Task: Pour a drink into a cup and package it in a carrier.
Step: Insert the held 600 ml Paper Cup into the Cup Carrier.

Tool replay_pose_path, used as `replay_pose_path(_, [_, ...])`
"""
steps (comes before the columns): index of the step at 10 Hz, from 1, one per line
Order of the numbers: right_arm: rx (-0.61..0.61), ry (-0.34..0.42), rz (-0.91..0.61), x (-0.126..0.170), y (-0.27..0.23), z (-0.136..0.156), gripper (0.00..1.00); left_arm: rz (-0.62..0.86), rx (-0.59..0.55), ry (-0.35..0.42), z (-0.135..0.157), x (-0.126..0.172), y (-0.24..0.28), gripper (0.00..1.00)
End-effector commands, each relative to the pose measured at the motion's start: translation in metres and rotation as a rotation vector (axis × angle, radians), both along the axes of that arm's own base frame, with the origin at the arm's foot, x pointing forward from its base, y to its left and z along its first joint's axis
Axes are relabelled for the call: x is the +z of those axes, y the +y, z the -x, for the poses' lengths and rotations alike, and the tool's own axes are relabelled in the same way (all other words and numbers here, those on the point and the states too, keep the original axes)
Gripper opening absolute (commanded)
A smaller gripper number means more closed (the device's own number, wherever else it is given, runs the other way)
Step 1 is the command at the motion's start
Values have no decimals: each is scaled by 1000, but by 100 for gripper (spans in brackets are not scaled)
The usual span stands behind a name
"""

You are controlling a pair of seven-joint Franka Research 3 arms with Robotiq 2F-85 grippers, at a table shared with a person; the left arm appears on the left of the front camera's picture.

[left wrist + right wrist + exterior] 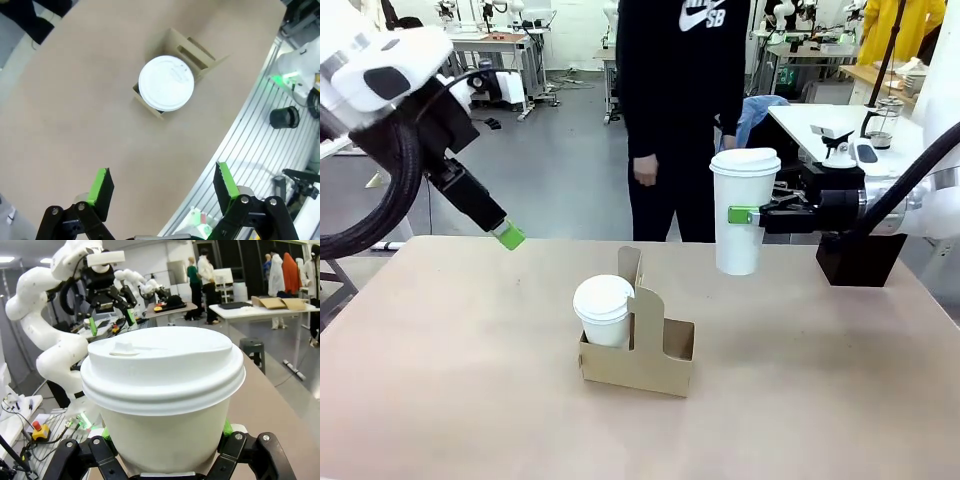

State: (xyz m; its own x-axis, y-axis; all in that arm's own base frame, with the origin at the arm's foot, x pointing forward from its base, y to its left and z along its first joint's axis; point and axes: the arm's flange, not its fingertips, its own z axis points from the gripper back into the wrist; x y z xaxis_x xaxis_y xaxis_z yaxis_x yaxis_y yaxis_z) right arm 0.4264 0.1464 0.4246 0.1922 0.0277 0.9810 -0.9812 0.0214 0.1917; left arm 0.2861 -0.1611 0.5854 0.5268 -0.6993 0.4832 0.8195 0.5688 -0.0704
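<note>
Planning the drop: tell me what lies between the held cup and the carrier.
Front view: bare table and air separate the cup in the right end effector from the carrier.

Paper, card and plastic, mostly matt

The held cup (740, 225) has a matt white paper wall and a smooth, faintly glossy white plastic lid (162, 362); the right gripper (745, 214) is matt black with green pads. At the held cup's 7 o'clock, the carrier (655, 350) is dull brown cardboard, holding a second lidded paper cup (603, 310). The table (450, 380) looks smooth, matt tan.
</note>
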Motion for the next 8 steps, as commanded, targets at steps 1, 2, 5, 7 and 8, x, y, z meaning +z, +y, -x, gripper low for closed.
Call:
replay_pose_path(1, [0,7,1,-5,0,2,81,3,11,7,-1,-8,5,100])
replay_pose_path(2, [76,-25,-34,-19,14,5,81,-23,-1,-26,-5,-20,19,100])
replay_pose_path(5, [188,-81,-118,-46,38,22,81,-42,-60,-66,-10,-46,49,100])
replay_pose_path(7, [248,-68,-153,-69,57,26,81,42,-144,-65,-18,-57,67,100])
replay_pose_path(8, [263,-38,-171,-83,66,26,81,10,-152,-85,-24,-64,72,100])
